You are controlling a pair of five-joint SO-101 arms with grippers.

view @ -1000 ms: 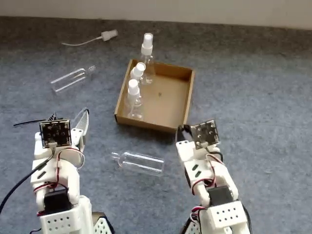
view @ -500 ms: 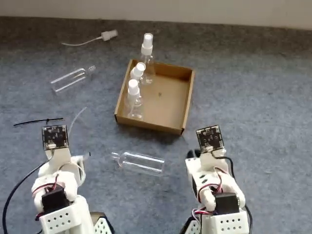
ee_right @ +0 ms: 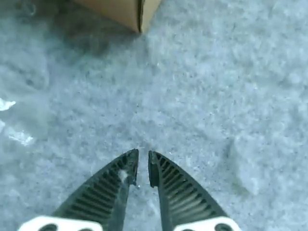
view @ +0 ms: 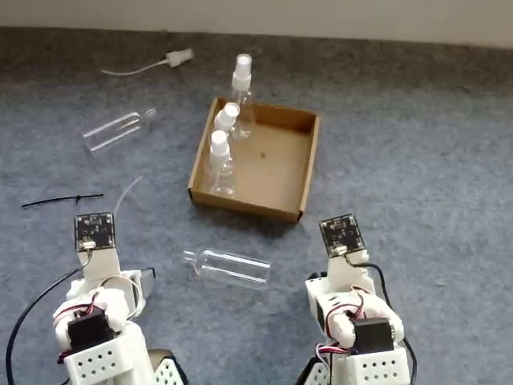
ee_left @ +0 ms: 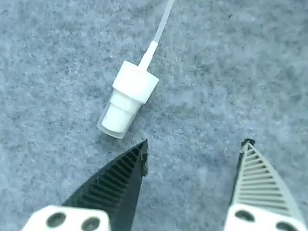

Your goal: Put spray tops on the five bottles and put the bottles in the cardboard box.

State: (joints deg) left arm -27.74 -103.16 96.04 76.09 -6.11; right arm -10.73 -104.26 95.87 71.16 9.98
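Note:
A white spray top (ee_left: 129, 96) with a thin tube lies on the grey carpet just ahead of my open left gripper (ee_left: 192, 149), apart from both fingers. Its tube (view: 128, 191) shows beside the left arm (view: 94, 231). My right gripper (ee_right: 142, 155) is shut on nothing, over bare carpet near a corner of the cardboard box (ee_right: 120, 9). The box (view: 309, 160) holds three capped bottles (view: 218, 160); one stands in its far corner. One uncapped bottle (view: 228, 267) lies between the arms, another (view: 120, 128) at the far left. A second spray top (view: 178, 58) lies far back.
A black cable tie (view: 60, 200) lies on the carpet left of the left arm. The right arm (view: 340, 233) stands close to the box's near right corner. Open carpet stretches to the right of the box.
Both arms have drawn back toward their bases, their wrists sinking. The left gripper has left the spot where the spray top's tube lies.

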